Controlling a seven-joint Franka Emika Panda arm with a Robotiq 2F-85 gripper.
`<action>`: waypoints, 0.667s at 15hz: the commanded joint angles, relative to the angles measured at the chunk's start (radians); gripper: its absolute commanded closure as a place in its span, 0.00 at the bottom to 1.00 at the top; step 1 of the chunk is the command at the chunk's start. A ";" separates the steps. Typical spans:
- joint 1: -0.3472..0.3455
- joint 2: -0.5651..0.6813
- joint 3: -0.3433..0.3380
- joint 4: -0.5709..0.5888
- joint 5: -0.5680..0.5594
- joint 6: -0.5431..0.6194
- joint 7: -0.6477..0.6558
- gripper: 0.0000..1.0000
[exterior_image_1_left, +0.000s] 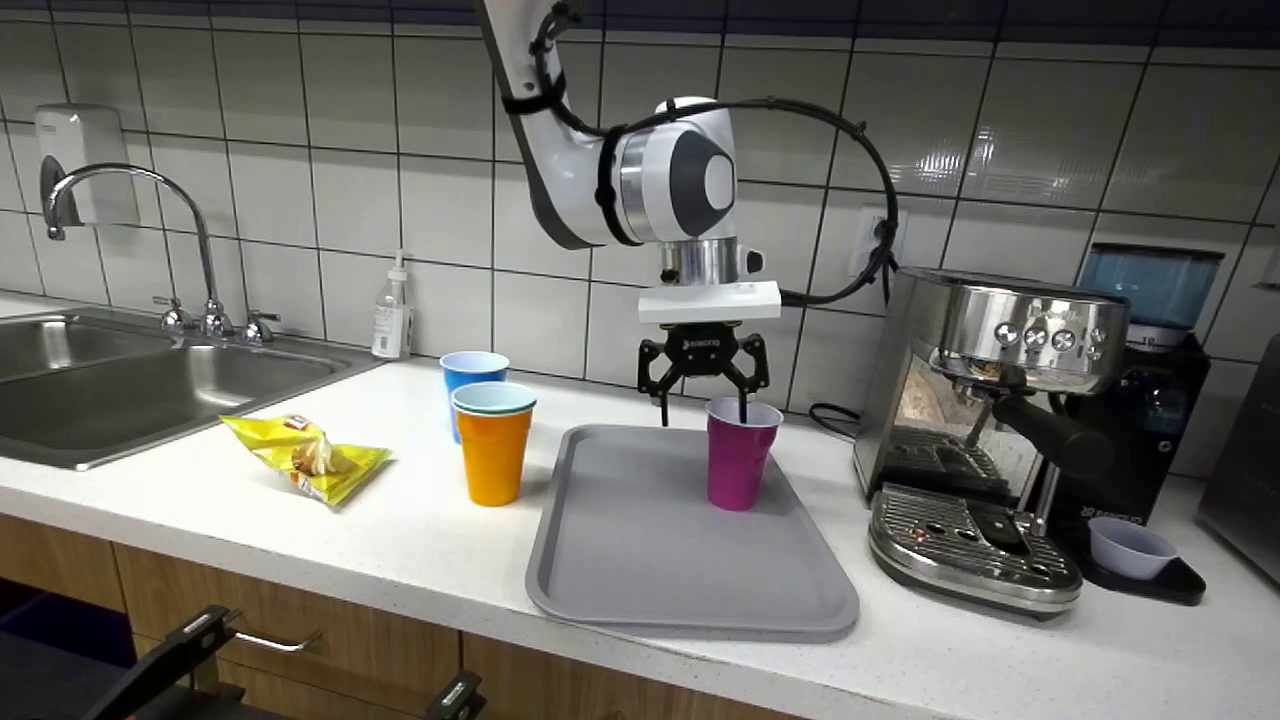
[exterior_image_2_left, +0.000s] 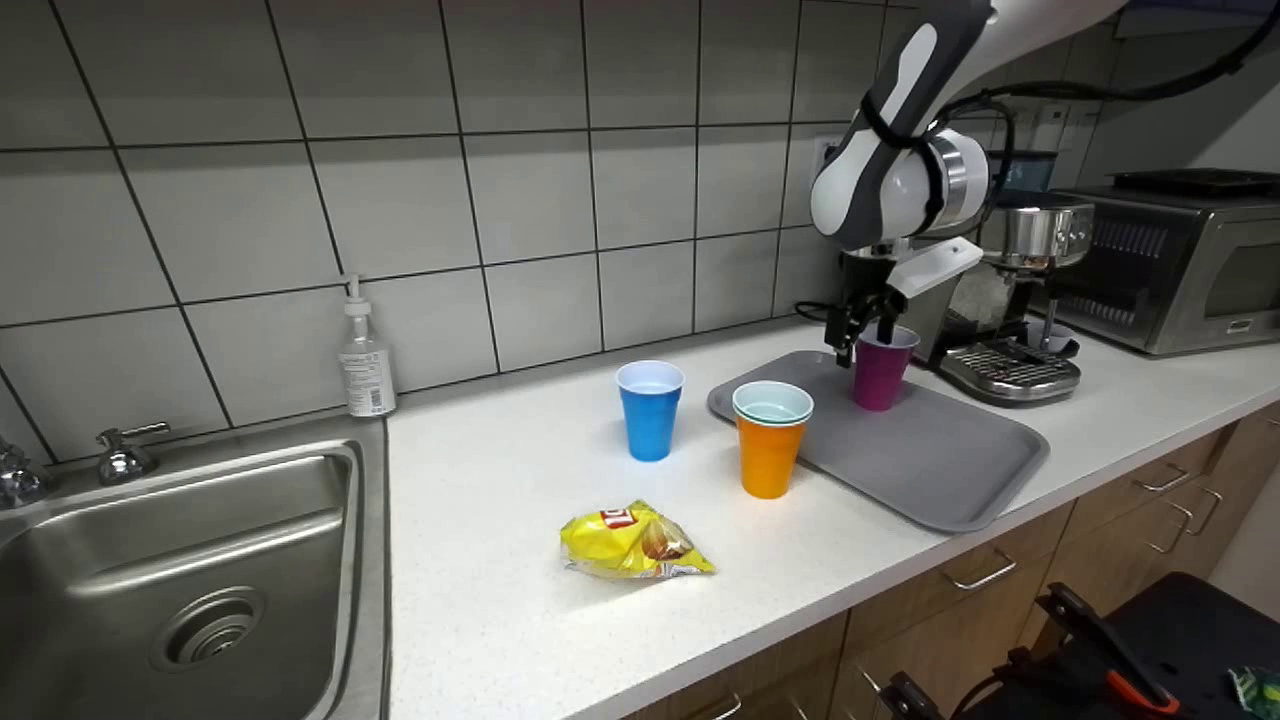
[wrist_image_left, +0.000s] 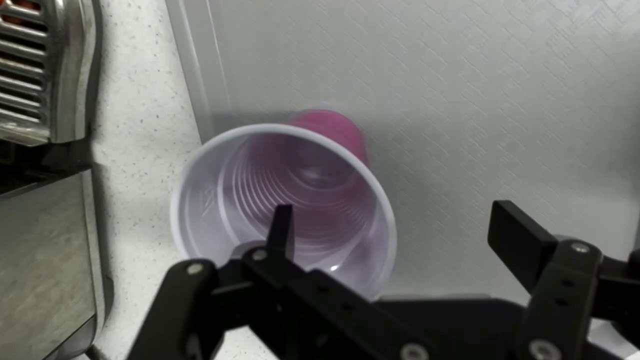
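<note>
Jaws wide astride rim (wrist_image_left: 270, 128) of ribbed plastic cup (exterior_image_1_left: 737, 466)

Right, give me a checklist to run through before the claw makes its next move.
1. Claw open: ok, its fingers stand wide apart.
2. Purple cup upright on the gray tray: ok.
3. Cup wall between the fingers: ok, one is at the cup's mouth, the other outside, over the tray.
4. Cup gripped: not ok, the claw is not closed on it.
5. Exact depth of the finger at the mouth: cannot tell.
6. Orange cup off the tray: ok, it stands beside it on the counter.
</note>
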 joint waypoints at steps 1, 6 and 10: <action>-0.032 0.016 0.031 0.033 -0.006 -0.020 0.012 0.00; -0.060 0.011 0.059 0.033 0.024 -0.035 -0.010 0.00; -0.067 0.013 0.060 0.031 0.018 -0.030 -0.002 0.25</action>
